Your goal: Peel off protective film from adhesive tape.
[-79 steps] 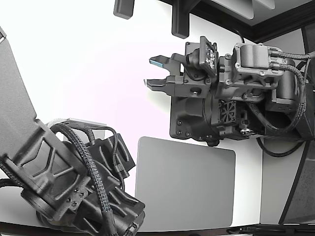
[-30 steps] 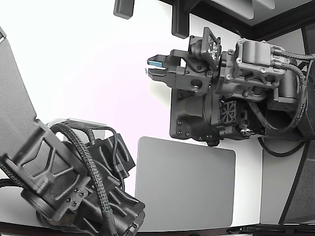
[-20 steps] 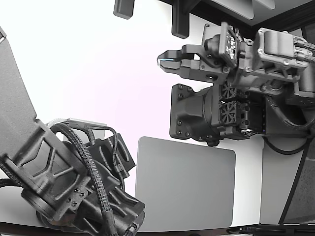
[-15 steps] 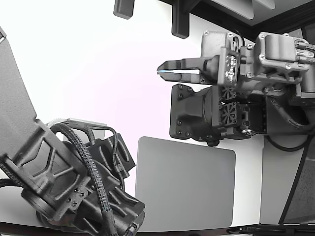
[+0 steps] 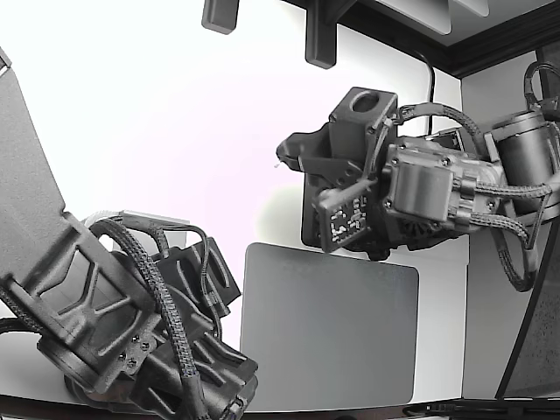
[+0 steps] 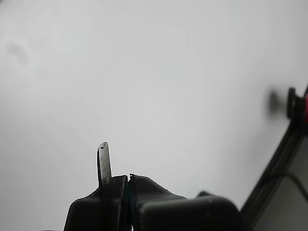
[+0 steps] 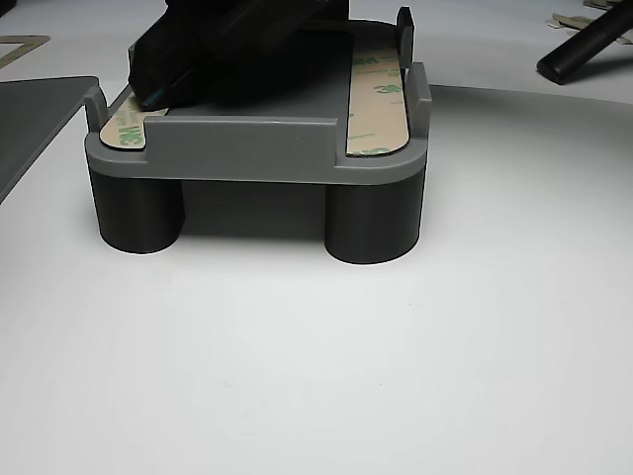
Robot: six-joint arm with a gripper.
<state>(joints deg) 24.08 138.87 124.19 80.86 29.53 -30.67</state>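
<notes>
Gray fixture (image 7: 257, 148) fills the upper middle of the other view, with two tape strips (image 7: 379, 94) still film-covered along its side rails. Gripper (image 6: 115, 185), low centre of the wrist view, is clenched on nothing visible, a thin metal blade fixed to its left finger. Film looks light, floppy, slick; best pinched at a strip's rounded end.

Claw (image 5: 287, 158) above white table (image 5: 157, 131), near dark fixture (image 5: 337, 219); grey mat (image 5: 328, 328) below.
</notes>
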